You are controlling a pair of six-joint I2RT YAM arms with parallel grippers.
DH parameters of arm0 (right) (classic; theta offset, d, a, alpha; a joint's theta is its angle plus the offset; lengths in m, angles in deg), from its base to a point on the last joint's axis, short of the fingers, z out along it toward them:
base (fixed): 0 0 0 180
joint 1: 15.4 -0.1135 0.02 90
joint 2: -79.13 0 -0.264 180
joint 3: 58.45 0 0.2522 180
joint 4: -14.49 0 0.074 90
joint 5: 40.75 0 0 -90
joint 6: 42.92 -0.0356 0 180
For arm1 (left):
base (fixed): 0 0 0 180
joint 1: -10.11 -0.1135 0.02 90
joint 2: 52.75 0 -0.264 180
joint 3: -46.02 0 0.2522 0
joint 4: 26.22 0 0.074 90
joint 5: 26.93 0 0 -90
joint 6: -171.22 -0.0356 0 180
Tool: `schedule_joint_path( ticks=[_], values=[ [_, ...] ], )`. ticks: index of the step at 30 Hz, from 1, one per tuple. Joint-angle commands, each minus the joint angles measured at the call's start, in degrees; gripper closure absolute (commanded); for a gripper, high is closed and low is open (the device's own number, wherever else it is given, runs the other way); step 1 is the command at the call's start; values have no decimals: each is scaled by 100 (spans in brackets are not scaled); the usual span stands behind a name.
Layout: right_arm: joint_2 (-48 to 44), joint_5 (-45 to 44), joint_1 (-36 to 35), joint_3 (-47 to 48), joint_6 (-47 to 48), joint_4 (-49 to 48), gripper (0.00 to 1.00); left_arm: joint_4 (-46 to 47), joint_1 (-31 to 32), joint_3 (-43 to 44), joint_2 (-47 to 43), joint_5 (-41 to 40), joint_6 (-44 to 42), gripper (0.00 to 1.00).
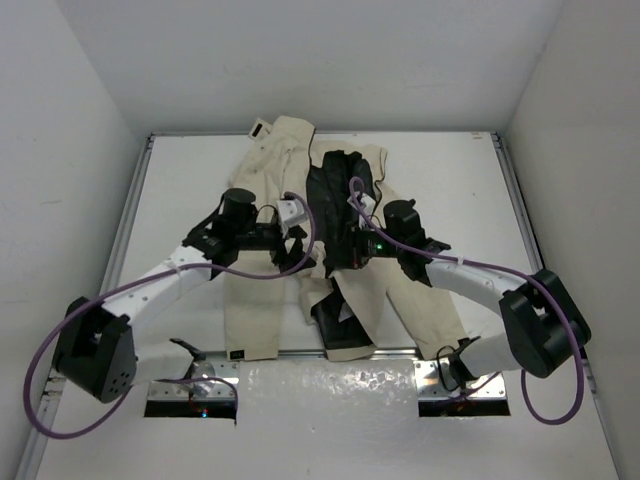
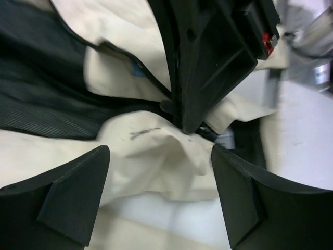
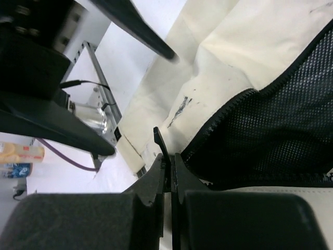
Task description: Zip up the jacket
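The cream-beige jacket (image 1: 262, 300) lies open on the white table, its black lining (image 1: 330, 200) showing down the middle. My right gripper (image 3: 169, 159) is shut on the black zipper pull (image 3: 157, 138) beside the dark zipper teeth (image 3: 218, 117) and mesh lining. In the top view it (image 1: 350, 255) sits over the jacket's lower front. My left gripper (image 2: 160, 156) is open, its jaws either side of a raised fold of cream fabric (image 2: 156, 146) just left of the right gripper's tip (image 2: 190, 122). In the top view the left gripper (image 1: 300, 255) is close beside the right one.
A metal rail (image 1: 290, 352) runs along the table's near edge, with two silver base plates (image 1: 190, 395) in front of it. Purple cables (image 1: 300, 215) loop over both arms. White walls close the table on the left, right and back. The jacket's sleeves spread toward the near edge.
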Motion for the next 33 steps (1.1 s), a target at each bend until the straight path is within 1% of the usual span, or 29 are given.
schedule_joint_path(
  ticks=[1,2,3,4,5,6,7,8,9,10,11,12,13,14,15,16,18,19,20,21,23,25,27,28,29,31,33],
  values=[
    [-158,-102,0,24,-171,-526,100,-316,94,202,-777,-307,-1905,25],
    [-167,-102,-9,24,-189,-553,100,-255,243,105,-971,-368,-2241,27],
    [-185,-93,-18,24,-232,-623,100,33,366,-252,-1199,-490,-2540,29],
    [-185,-76,-9,24,-241,-649,100,210,541,-491,-1419,-944,-3143,42],
    [-202,-76,-9,15,-268,-667,100,603,969,-728,-1839,-1227,-3471,50],
    [-220,-76,-9,-3,-277,-685,100,816,1209,-1227,-2043,-1491,-4110,59],
    [-237,-84,-9,-12,-294,-711,100,957,1455,-1484,-2359,-1981,-4386,60],
    [-255,-93,-9,-38,-320,-729,100,1324,1927,-1965,-2484,-2247,-4615,60],
    [-255,-76,-9,-38,-329,-764,100,1554,2140,-2187,-2607,-2476,-4957,59],
    [-264,-67,-9,-38,-329,-764,100,1774,2369,-2390,-2747,-2956,-5064,58],
    [-264,-67,-9,-38,-347,-773,100,2263,2754,-2566,-2766,-3205,-5153,57],
    [-264,-67,-9,-38,-356,-773,100,2494,2932,-2811,-2757,-3660,-5258,56],
    [-264,-67,-9,-47,-365,-790,100,2705,3229,-2892,-2627,-3864,-5259,55],
    [-264,-58,-9,-38,-391,-808,100,3177,3363,-3006,-2382,-4302,-5233,61],
    [-273,-41,-9,-38,-391,-808,100,3460,3477,-3050,-2380,-4497,-5233,64],
    [-273,-40,-9,-21,-400,-808,100,3968,3679,-3077,-2049,-4778,-5267,67],
    [-290,-32,-9,15,-417,-825,100,4341,3760,-3104,-1748,-5104,-5416,71],
    [-290,-32,-9,23,-426,-834,100,4499,3760,-3095,-1607,-5141,-5487,71],
    [-290,-23,0,58,-435,-852,100,4561,3777,-3095,-1554,-5202,-5540,73],
    [-290,-14,-9,67,-435,-861,100,4623,3777,-3077,-1510,-5429,-5575,74],
    [-281,-14,-9,103,-409,-834,100,4702,3777,-3051,-1483,-5693,-5645,79],
    [-264,-23,-9,76,-391,-843,100,4720,3786,-3156,-1667,-5896,-5750,82],
    [-246,-14,-9,67,-408,-861,100,4642,3812,-3261,-2008,-5749,-5882,81],
    [-211,3,-9,67,-426,-869,100,4432,3821,-3305,-2106,-5643,-5926,80],
    [-202,12,-9,76,-435,-896,100,4378,3813,-3323,-2142,-5555,-5927,76],
    [-193,21,-9,94,-461,-940,100,4368,3813,-3219,-2003,-5510,-5883,71],
    [-185,21,-9,111,-453,-940,100,4438,3821,-3113,-1574,-5754,-5874,69]
  ],
)
